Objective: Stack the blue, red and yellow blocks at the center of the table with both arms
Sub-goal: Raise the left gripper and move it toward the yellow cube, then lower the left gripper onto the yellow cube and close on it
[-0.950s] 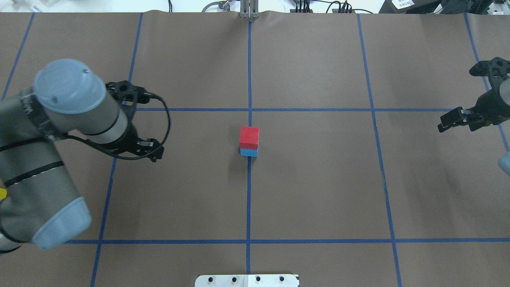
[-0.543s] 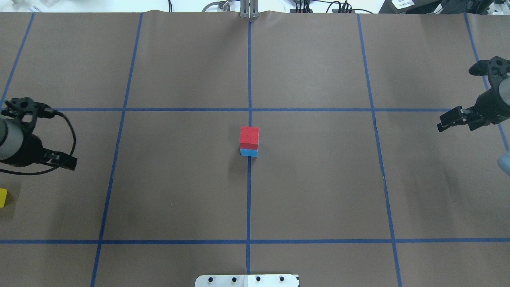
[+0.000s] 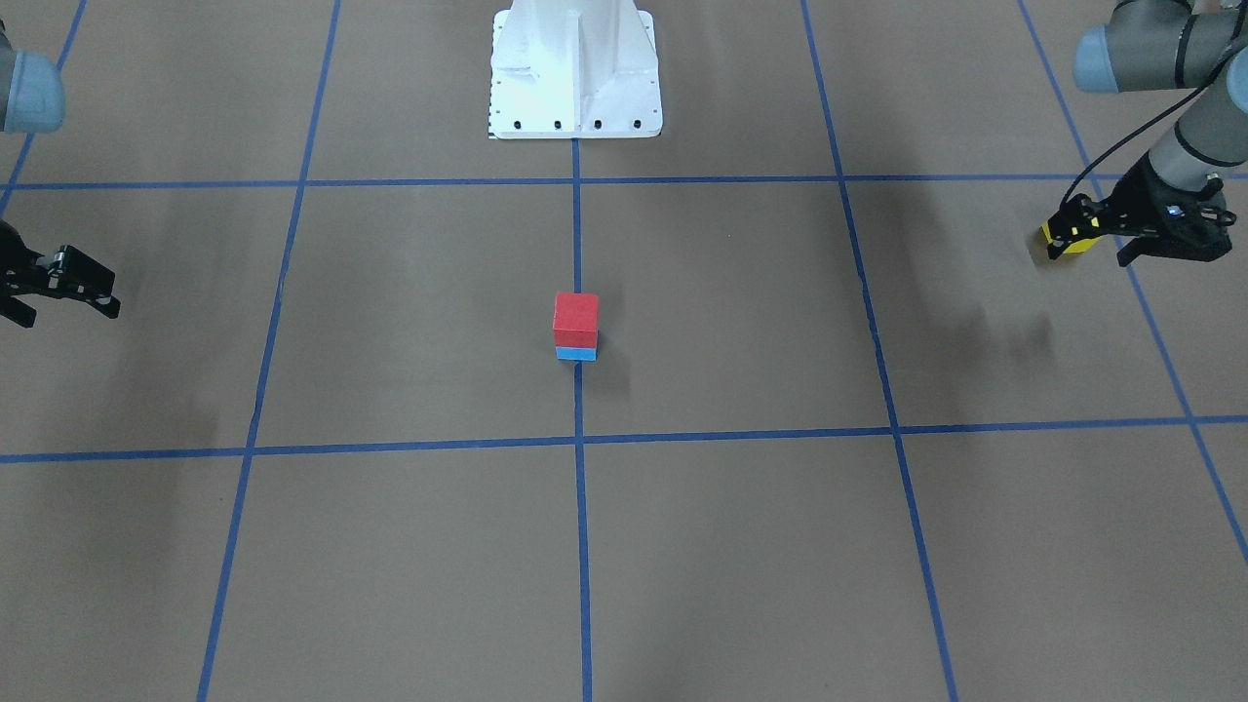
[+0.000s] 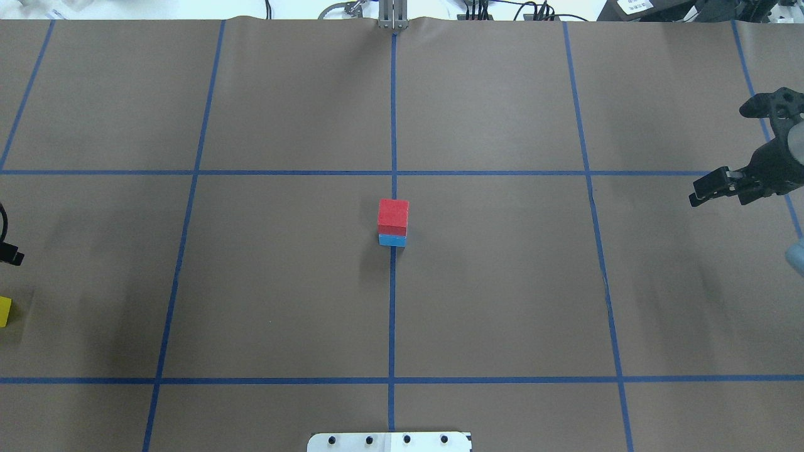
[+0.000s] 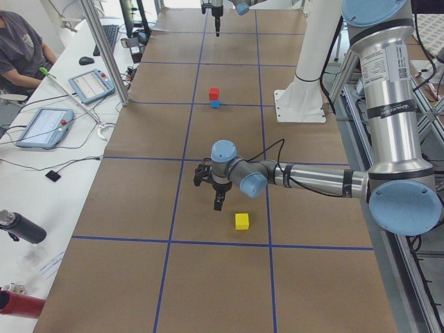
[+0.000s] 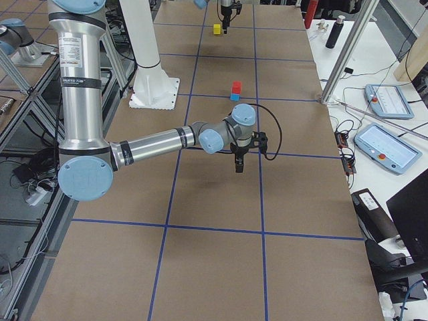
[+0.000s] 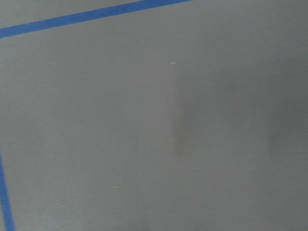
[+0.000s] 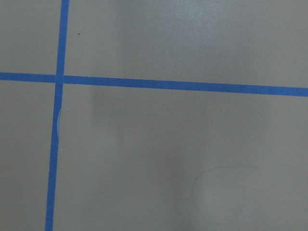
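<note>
A red block (image 4: 393, 216) sits on a blue block (image 4: 392, 240) at the table's centre, also seen in the front view (image 3: 575, 319). A yellow block (image 4: 4, 312) lies alone at the table's left edge; in the front view (image 3: 1075, 241) it is partly behind a finger. My left gripper (image 3: 1092, 244) hovers open and empty close to the yellow block, on its far side from the robot base, and is almost out of the overhead view. My right gripper (image 4: 696, 193) is open and empty near the right edge. Both wrist views show only bare table.
The white robot base plate (image 3: 575, 68) stands at the near middle edge. Blue tape lines (image 4: 392, 314) grid the brown table. A bench with tablets (image 5: 43, 127) and a metal post (image 5: 104, 52) runs along the far side.
My left arm has swung left from the middle-left of the table to its left edge, uncovering the yellow block. The right arm and the red-on-blue stack have not moved.
</note>
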Tool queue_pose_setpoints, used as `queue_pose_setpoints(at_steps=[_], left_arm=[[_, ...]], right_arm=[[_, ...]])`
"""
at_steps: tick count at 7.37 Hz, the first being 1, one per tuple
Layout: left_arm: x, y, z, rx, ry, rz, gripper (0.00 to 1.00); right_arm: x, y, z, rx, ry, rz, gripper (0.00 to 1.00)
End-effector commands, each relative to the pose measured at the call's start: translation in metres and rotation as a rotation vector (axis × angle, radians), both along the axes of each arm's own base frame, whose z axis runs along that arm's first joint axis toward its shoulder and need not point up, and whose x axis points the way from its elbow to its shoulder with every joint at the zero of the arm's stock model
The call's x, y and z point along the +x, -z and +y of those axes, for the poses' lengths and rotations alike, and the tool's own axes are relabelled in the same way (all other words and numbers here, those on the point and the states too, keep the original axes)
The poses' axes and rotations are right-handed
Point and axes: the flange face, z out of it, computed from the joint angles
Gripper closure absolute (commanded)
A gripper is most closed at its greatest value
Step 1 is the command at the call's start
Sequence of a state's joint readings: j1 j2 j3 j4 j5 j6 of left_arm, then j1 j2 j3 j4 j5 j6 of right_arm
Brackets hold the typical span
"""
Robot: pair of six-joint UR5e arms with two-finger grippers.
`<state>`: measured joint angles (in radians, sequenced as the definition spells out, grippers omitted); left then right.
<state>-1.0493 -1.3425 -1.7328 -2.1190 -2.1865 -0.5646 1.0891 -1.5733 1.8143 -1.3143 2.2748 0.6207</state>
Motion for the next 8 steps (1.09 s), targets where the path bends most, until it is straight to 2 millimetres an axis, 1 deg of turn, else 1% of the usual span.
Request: queue_pose_setpoints(at_steps=[1, 2, 3, 4, 6, 8], left_arm=[[-0.011, -0.015, 0.007, -0.124, 0.129, 0.006, 0.0], [-0.023, -0.029, 0.029, -0.125, 0.142, 0.016, 0.0], [-0.03, -0.037, 0.043, -0.119, 0.144, 0.024, 0.0], [-0.027, -0.048, 0.044, -0.134, 0.141, 0.009, 0.0], [-0.023, -0.047, 0.042, -0.184, 0.192, 0.022, 0.0], [0.009, -0.042, 0.052, -0.203, 0.162, 0.035, 0.0]], right_arm=[[-0.001, 0.002, -0.001, 0.003, 0.0, -0.002, 0.0], [-0.001, 0.001, -0.001, 0.002, 0.001, -0.001, 0.0], [-0.002, 0.001, -0.002, 0.003, 0.002, -0.001, 0.0], [-0.002, 0.002, -0.002, 0.004, 0.002, -0.002, 0.0], [-0.001, 0.002, -0.001, 0.003, 0.0, -0.002, 0.0], [-0.001, 0.003, -0.001, 0.005, 0.0, -0.003, 0.0]])
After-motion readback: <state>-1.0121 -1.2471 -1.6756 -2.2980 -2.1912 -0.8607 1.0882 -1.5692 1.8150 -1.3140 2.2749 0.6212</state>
